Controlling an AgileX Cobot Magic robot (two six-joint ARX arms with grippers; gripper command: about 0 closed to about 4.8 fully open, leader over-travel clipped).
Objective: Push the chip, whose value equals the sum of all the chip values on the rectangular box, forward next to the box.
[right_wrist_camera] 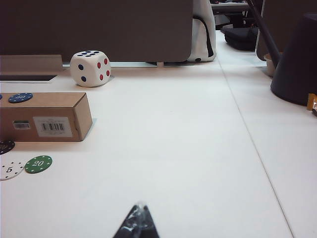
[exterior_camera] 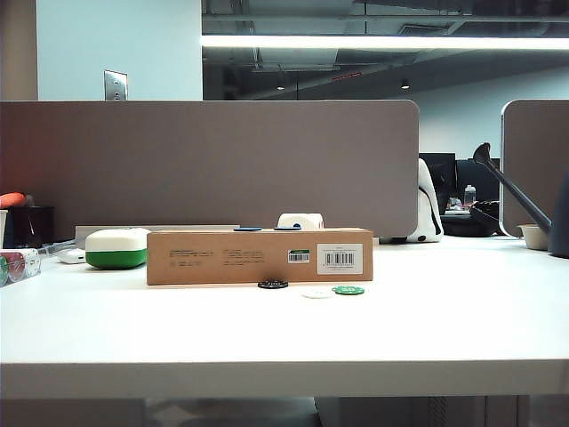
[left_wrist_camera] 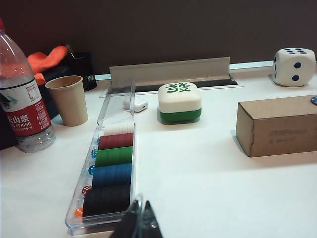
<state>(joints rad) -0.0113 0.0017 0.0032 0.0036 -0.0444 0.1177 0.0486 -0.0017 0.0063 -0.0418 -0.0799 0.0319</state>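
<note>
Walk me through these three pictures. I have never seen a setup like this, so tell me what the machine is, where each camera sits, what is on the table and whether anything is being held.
This is a two-armed robot; each arm ends in a two-finger gripper. The wide picture comes from a fixed camera facing the table, and neither arm shows in it. The other two come from cameras on the arms' wrists.

In the left wrist view, the left gripper sits low over the table, fingers together, near a clear tray of stacked chips. In the right wrist view, the right gripper is also shut, over bare table. Neither holds anything.

On the table lies a rectangular box with two blue chips on top. In front of it lie a black chip, a white chip marked 5 and a green chip marked 20. A large die, a green-and-white tile, a paper cup and a water bottle stand nearby.
</note>
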